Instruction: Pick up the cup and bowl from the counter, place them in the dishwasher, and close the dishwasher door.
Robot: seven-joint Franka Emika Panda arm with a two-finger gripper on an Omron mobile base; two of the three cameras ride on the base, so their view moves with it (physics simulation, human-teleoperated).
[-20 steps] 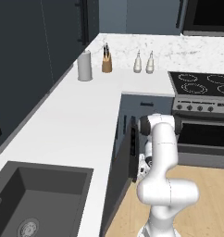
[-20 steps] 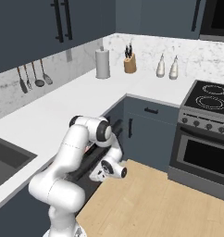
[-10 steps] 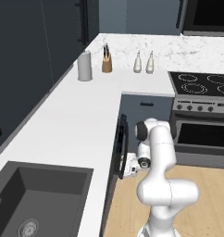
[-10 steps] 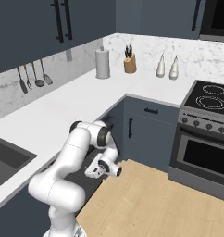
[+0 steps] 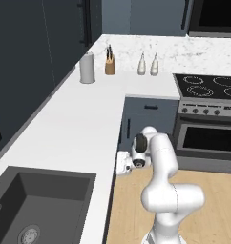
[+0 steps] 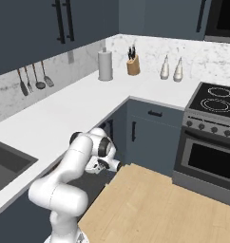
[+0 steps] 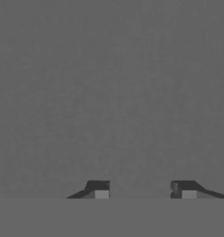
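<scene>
My gripper (image 7: 144,190) faces a flat blue-grey panel, the dishwasher door (image 7: 112,92), at very close range. Its two dark fingertips (image 7: 102,190) stand apart with nothing between them. In the left base view the gripper (image 5: 120,165) is pressed low against the cabinet front just under the edge of the white counter (image 5: 74,128). From the right side the gripper (image 6: 94,168) sits tight against that same front below the counter (image 6: 60,116). The dishwasher's inside, the cup and the bowl are hidden.
A grey canister (image 5: 87,68), a knife block (image 5: 110,64) and two white shakers (image 5: 148,64) stand at the counter's far corner. A steel oven with a black cooktop (image 5: 208,88) is on the right. A dark sink (image 5: 36,205) lies at the near left. Wooden floor (image 6: 150,209) lies open.
The dishwasher door has swung from partly open to nearly flush with the cabinets. My hand followed it in toward the counter front. The fingers have drawn closer together.
</scene>
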